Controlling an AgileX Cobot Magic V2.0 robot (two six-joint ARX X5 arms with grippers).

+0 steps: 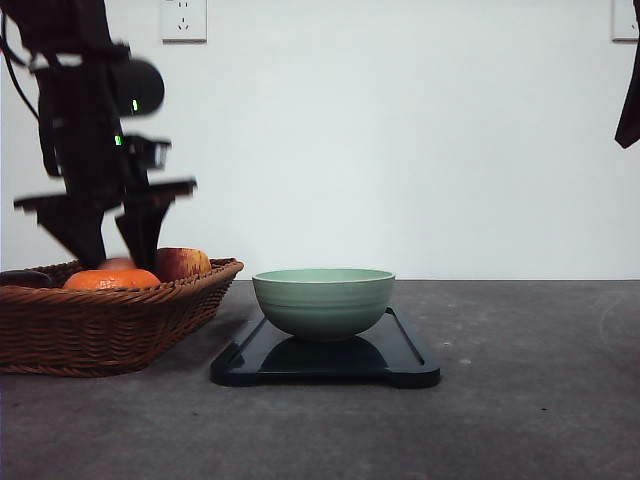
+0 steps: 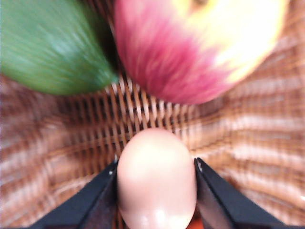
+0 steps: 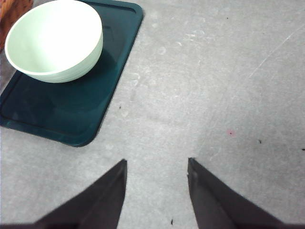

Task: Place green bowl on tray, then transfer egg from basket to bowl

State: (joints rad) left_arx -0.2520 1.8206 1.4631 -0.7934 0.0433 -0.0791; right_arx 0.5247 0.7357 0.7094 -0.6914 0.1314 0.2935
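Pinched between the left jaws, the egg (image 2: 156, 179) sits over the basket (image 1: 110, 325) at the worktop's left edge. Right jaws are spread above bare worktop (image 3: 214, 95). Mid-worktop, the green bowl (image 1: 323, 300) rests on the tray (image 1: 325, 360).

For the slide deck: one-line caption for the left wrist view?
Left pincer closed on the egg above the wicker basket floor, beside a red-yellow apple and a green fruit.

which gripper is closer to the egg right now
Left. The left gripper has its fingers on both sides of the egg over the basket. The right gripper hangs open above bare table, beside the tray.
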